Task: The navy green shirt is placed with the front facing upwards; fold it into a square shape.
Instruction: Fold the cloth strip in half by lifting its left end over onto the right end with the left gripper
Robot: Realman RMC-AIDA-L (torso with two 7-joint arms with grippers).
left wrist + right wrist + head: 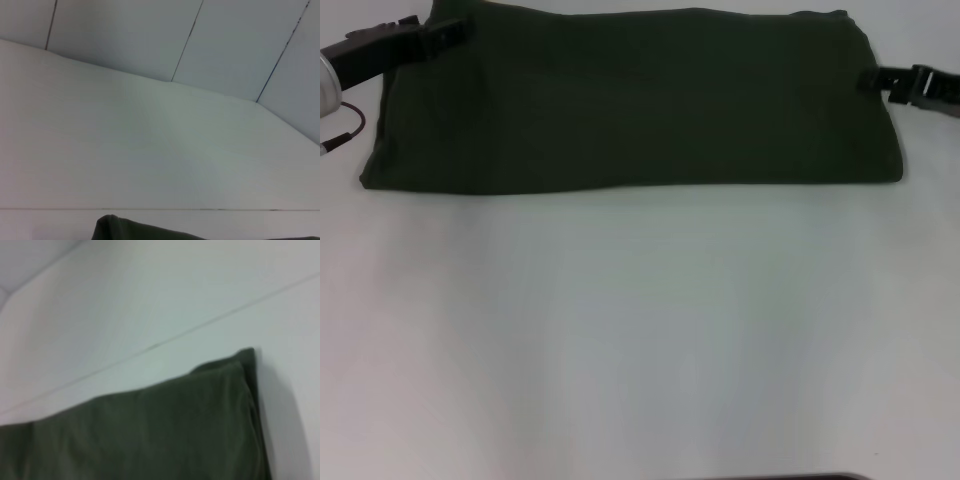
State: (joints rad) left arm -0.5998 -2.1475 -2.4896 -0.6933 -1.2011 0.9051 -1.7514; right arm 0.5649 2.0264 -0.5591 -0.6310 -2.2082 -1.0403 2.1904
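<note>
The shirt (pixel 630 100) is lying folded into a wide band across the far part of the table (pixel 640 340), plain green side up, with no lettering or collar showing. Its long axis is running straight from one claw to the other, left to right, and its near edge is forming a fairly even line toward the robot.

The left claw (pixel 448 33) is sitting at the band's far left corner, so the cloth is stretching away from it toward the right and toward the robot. The right claw (pixel 880 80) is sitting at the band's right end, partway down that short edge, with the cloth spreading away to its left. Each claw is touching or just beside its own end; whether either is clenched on fabric or released I cannot tell, since the tips are merging with the dark cloth. The left wrist view is showing only a small dark fold (pixel 145 231) and bare table, and the right wrist view is showing a far corner (pixel 245 360) of the band.

Judging by the shape, the band is too long for a square, so the coming move is probably carrying one short end along the long axis toward the other. Neither arm is clearly nearer; each is owning its end.
</note>
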